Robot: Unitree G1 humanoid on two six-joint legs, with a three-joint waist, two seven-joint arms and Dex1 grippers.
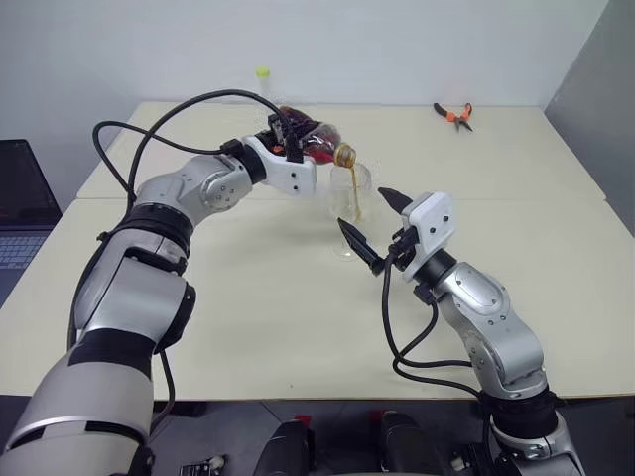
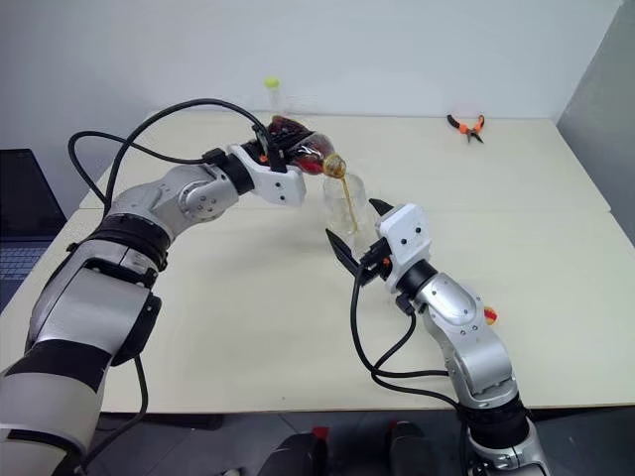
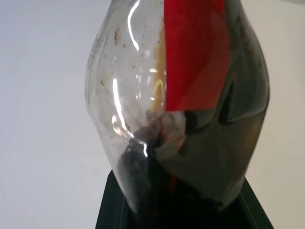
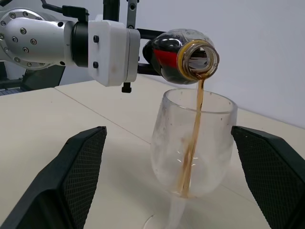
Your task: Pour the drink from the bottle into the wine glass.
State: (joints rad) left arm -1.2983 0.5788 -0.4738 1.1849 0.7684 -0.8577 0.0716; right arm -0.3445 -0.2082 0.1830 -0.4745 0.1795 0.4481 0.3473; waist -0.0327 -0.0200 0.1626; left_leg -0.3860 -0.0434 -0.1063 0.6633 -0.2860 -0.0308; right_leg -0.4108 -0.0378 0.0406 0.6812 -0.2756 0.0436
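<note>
The bottle [image 1: 313,139] lies tipped on its side above the wine glass [image 1: 349,193], with my left gripper [image 1: 295,136] shut on its rounded body. A thin brown stream of the drink [image 4: 193,138] runs from the bottle's open mouth [image 4: 198,58] into the glass bowl [image 4: 195,143]. Dark liquid and a red label [image 3: 193,52] show through the bottle wall in the left wrist view. My right gripper [image 1: 378,222] stands open just in front of the glass, one finger [image 4: 78,167] on each side of the bowl, apart from it.
Orange-handled pliers [image 1: 453,114] lie at the far right of the cream table [image 1: 248,317]. A slim tube with a yellow-green cap [image 1: 262,84] stands at the table's back edge. A laptop [image 1: 20,208] sits off the table's left side.
</note>
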